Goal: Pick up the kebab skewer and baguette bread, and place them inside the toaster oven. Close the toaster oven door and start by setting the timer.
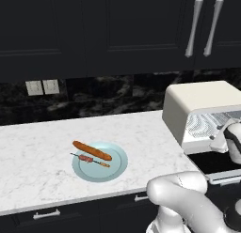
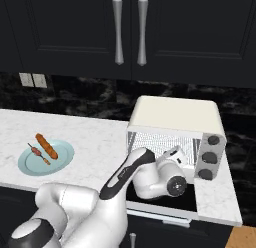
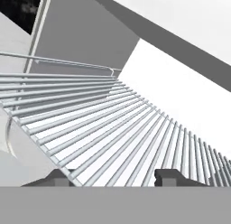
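Observation:
The kebab skewer (image 1: 89, 159) (image 2: 38, 154) lies on a light blue plate (image 1: 117, 168) (image 2: 62, 157), just in front of the baguette bread (image 1: 92, 151) (image 2: 46, 146). To the right stands the cream toaster oven (image 1: 197, 98) (image 2: 175, 114), its door (image 1: 216, 164) (image 2: 185, 202) folded down flat. My gripper (image 1: 215, 137) (image 2: 175, 152) (image 3: 113, 178) is at the oven's mouth, over the lowered door. Its fingertips stand apart, with the wire rack (image 3: 113, 128) (image 1: 204, 124) just ahead of them. Whether they touch the rack I cannot tell. Nothing is held.
Three dark knobs (image 2: 211, 157) run down the oven's right face. Dark upper cabinets with silver handles (image 2: 130, 34) hang above. Wall outlets (image 1: 42, 87) sit on the black backsplash. White marble counter (image 1: 42, 147) stretches between plate and oven.

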Controlling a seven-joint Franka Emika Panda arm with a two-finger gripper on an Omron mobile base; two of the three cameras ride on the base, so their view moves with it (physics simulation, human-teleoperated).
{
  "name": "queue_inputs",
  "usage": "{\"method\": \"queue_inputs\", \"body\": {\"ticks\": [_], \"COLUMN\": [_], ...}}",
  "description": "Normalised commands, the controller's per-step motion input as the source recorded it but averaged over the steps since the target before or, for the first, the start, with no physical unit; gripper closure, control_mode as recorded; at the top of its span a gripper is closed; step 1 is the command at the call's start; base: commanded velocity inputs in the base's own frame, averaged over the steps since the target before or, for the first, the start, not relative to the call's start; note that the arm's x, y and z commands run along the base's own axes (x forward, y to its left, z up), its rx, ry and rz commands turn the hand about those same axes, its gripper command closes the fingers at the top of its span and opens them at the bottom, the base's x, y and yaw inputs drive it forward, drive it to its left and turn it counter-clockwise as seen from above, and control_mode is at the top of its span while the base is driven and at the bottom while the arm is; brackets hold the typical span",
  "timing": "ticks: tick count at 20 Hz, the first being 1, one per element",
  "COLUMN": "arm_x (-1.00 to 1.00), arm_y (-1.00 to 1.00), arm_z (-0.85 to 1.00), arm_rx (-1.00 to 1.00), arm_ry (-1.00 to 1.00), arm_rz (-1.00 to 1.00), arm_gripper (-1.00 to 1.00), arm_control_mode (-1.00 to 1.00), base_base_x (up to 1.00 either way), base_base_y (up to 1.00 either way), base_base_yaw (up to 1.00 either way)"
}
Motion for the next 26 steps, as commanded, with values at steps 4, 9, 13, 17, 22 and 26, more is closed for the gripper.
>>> {"method": "queue_inputs", "body": {"ticks": [4, 9, 13, 17, 22, 26], "arm_x": [-0.98, -0.85, -0.69, -0.51, -0.53, -0.93], "arm_y": [0.0, 0.0, -0.02, -0.02, 0.1, -0.04], "arm_z": [0.01, 0.03, 0.1, 0.33, 0.51, 0.8], "arm_rx": [0.03, 0.05, 0.07, 0.08, 0.04, 0.08], "arm_ry": [0.0, 0.02, 0.01, 0.02, 0.08, 0.11], "arm_rz": [-0.05, -0.02, 0.0, 0.0, 0.0, 0.02], "arm_gripper": [1.0, 1.0, 1.0, -1.0, -1.0, -1.0], "arm_control_mode": [-1.0, -1.0, -1.0, -1.0, -1.0, -1.0], "base_base_x": [0.0, 0.0, 0.0, 0.0, 0.0, 0.0], "base_base_y": [0.0, 0.0, 0.0, 0.0, 0.0, 0.0], "base_base_yaw": [0.0, 0.0, 0.0, 0.0, 0.0, 0.0]}}
